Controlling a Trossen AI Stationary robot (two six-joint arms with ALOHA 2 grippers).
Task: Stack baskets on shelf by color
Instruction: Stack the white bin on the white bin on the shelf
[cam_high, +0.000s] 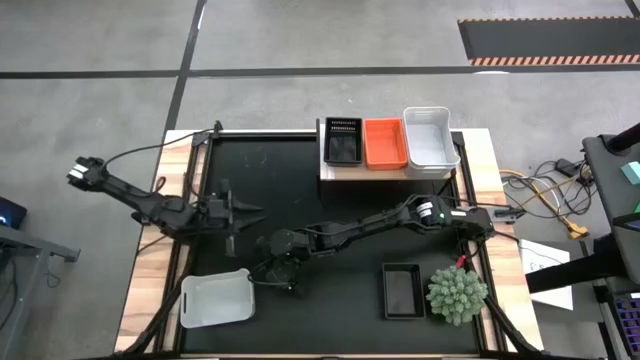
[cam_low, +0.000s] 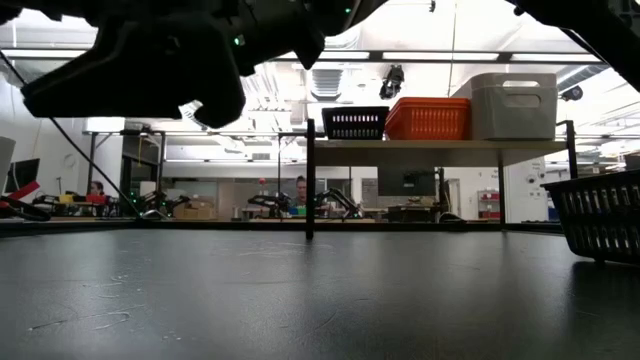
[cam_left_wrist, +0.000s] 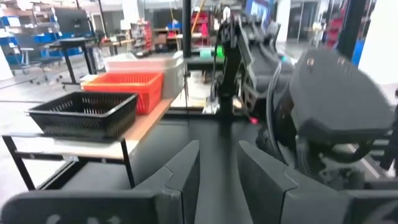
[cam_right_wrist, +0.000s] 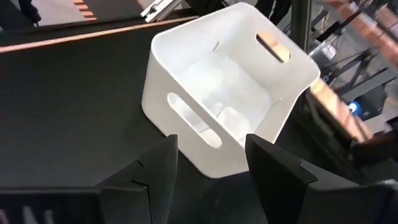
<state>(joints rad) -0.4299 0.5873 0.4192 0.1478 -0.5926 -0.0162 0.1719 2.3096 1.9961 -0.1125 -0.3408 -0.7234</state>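
Observation:
A black basket (cam_high: 341, 142), a red-orange basket (cam_high: 385, 143) and a white basket (cam_high: 431, 140) stand side by side on the light-wood shelf (cam_high: 385, 172) at the far side. Another white basket (cam_high: 216, 300) rests on its bottom on the mat at the near left, and another black basket (cam_high: 403, 291) at the near right. My right gripper (cam_right_wrist: 211, 168) is open just short of the near-left white basket (cam_right_wrist: 230, 112), above the mat and touching nothing. My left gripper (cam_left_wrist: 219, 171) is open and empty at mid-left (cam_high: 245, 209), pointing toward the shelf.
A green spiky plant (cam_high: 457, 295) stands at the near right beside the black basket. The right arm (cam_high: 380, 222) stretches across the middle of the black mat (cam_high: 300, 180). Cables (cam_high: 545, 190) lie off the table's right side.

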